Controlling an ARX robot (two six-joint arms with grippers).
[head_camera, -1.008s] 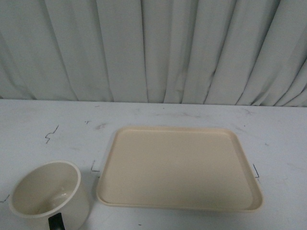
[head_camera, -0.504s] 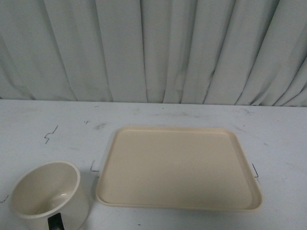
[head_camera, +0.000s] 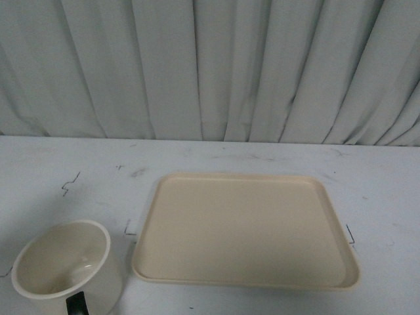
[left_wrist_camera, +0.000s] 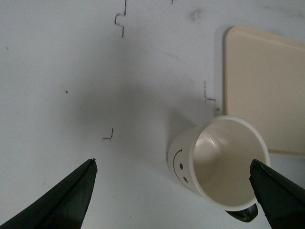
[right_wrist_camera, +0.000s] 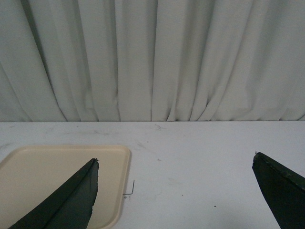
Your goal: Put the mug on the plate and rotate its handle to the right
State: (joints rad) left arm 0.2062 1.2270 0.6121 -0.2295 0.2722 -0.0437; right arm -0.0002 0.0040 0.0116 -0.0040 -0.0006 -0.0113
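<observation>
The cream-white mug (head_camera: 65,269) stands upright on the table at the front left, just left of the beige plate (head_camera: 246,230). Its black handle (head_camera: 77,304) points toward the front edge. In the left wrist view the mug (left_wrist_camera: 217,162) shows its smiley face, and its handle (left_wrist_camera: 243,214) peeks out past the rim. My left gripper (left_wrist_camera: 174,164) hangs open above the table, with the mug near one fingertip (left_wrist_camera: 271,191). My right gripper (right_wrist_camera: 175,162) is open over bare table beside the plate (right_wrist_camera: 52,176). Neither arm appears in the front view.
White table (head_camera: 65,170) with small black corner marks (head_camera: 69,184). A pale curtain (head_camera: 210,65) hangs along the table's far edge. The plate holds nothing.
The front view shifts by a few pixels between frames; the mug and plate stay where they were.
</observation>
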